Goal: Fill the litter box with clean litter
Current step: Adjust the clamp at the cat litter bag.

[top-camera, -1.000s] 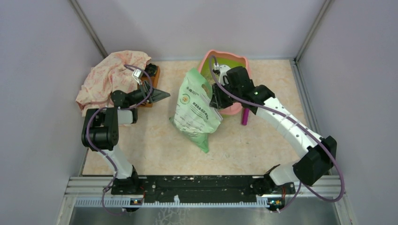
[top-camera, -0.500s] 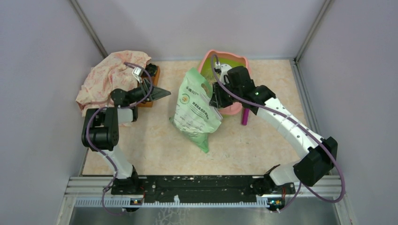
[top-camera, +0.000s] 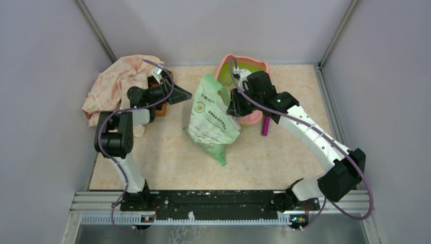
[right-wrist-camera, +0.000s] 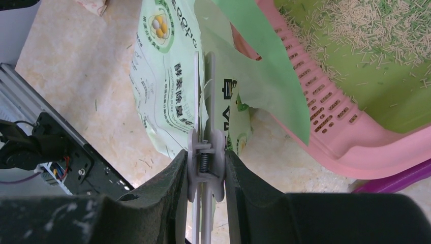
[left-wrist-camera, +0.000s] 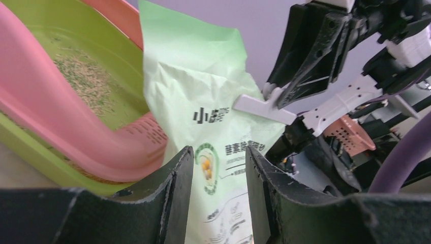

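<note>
The litter box stands at the back centre, with a pink rim and a lime-green inside. It also shows in the left wrist view and the right wrist view. A thin scatter of pale beige litter lies inside it. The light green printed bag is held up by my right gripper, in front and to the left of the box. My right gripper is shut on a grey spring clip clamped on the bag's top edge. My left gripper is open and empty, just left of the bag, with the bag between its fingertips' line of sight.
A magenta scoop lies on the table by the box's right front corner. A pink patterned cloth is heaped at the back left, with a brown object beside it under the left arm. Walls close in the back and sides.
My left gripper has swung right and slightly back, from over the brown object toward the bag's left edge. The right arm, clip and bag have not moved.
</note>
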`<state>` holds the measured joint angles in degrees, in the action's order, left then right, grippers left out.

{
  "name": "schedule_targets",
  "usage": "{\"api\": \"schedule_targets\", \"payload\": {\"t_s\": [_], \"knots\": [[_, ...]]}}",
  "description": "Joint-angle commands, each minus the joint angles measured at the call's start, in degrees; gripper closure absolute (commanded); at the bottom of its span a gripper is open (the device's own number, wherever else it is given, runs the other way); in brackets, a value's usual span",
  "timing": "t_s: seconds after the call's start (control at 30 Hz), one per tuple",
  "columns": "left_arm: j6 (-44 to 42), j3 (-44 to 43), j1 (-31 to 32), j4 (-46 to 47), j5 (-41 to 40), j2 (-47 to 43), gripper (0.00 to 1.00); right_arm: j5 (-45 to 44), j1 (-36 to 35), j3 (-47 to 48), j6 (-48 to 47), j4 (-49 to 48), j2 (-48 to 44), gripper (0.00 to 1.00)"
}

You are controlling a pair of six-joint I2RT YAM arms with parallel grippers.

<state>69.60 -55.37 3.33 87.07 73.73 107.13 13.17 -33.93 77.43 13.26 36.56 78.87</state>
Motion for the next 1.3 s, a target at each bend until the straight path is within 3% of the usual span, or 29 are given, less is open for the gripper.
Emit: {"api": "schedule_targets", "payload": {"t_s": [0.0,0.2,1.03,1.1,1.27], "knots": [[-11.05,-4.27,0.71,-5.84,1.07,2.01,0.52,1.08,0.50,4.03,0.37,-0.94,-0.31,1.00],[-18.66,-6.02,0.87,-16.17,-0.14,1.27,0.53,1.32,0.45,4.67,0.79,-0.74,0.60,1.00],[-17.06,-5.82,1.15,-15.93,0.92,1.65,0.59,-1.45,1.14,-3.12,5.24,-9.07,-2.83,1.00],[-16.89,-5.80,1.15,-15.75,0.98,1.56,0.60,-1.22,1.15,-2.97,5.01,-8.69,-2.61,0.88],[-15.49,-5.80,1.15,-14.18,1.24,1.45,0.60,-1.75,1.54,-2.68,4.12,-7.24,-3.01,0.75]]}}
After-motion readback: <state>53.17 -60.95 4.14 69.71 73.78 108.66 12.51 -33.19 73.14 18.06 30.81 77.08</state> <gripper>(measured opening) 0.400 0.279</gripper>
